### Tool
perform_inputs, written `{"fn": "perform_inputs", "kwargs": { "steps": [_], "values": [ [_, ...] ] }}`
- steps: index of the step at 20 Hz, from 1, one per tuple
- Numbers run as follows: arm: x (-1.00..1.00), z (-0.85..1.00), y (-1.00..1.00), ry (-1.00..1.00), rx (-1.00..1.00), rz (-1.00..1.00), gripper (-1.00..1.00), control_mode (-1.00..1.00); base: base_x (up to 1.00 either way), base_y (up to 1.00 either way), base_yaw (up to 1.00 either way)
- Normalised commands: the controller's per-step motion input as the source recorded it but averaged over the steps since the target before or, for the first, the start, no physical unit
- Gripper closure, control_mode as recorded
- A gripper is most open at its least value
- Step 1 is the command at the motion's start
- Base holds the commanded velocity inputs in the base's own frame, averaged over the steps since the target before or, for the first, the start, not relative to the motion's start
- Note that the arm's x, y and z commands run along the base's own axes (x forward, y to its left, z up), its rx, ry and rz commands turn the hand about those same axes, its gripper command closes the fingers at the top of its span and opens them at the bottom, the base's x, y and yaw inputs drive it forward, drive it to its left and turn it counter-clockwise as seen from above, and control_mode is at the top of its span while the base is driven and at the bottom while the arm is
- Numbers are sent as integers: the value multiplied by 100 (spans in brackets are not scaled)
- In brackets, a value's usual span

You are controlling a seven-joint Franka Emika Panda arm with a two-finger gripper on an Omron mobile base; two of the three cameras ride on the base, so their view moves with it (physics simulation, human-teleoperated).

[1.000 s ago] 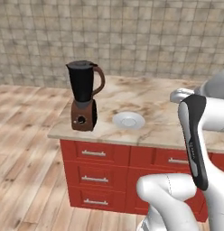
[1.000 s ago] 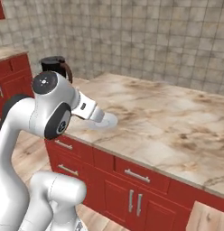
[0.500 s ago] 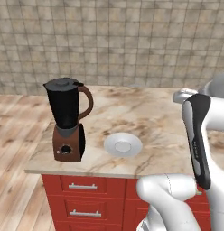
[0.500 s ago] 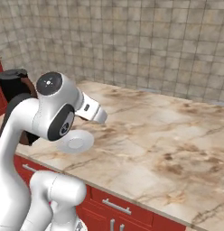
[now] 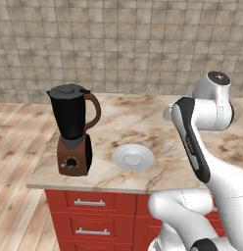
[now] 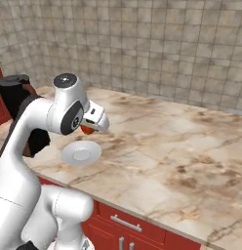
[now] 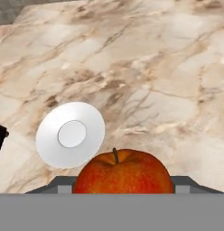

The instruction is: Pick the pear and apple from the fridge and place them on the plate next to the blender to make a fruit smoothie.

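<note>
The gripper (image 7: 123, 191) clasps the apple (image 7: 123, 172) above the marble counter (image 7: 168, 90) — near the empty plate (image 7: 70, 134), itself just beside the blender (image 5: 72, 130).

My arm (image 5: 206, 181) is glossy white with rounded, bulbous links. A long black strip runs down one link, dark grey caps close the round joints, and its wrist end is white too.
</note>
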Motion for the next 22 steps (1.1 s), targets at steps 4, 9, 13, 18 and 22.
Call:
{"fn": "perform_inputs", "kwargs": {
  "steps": [4, 9, 13, 18, 22],
  "values": [
    [98, -99, 53, 18, -1, 0, 100, -100, 0, 0, 0],
    [74, -99, 19, 5, 7, 3, 100, -100, 0, 0, 0],
    [48, -91, 11, 8, 5, 6, 100, -100, 0, 0, 0],
    [54, -93, 34, 14, 0, 8, 100, -100, 0, 0, 0],
    [83, -46, 51, 6, 0, 4, 100, -100, 0, 0, 0]
  ]
}}
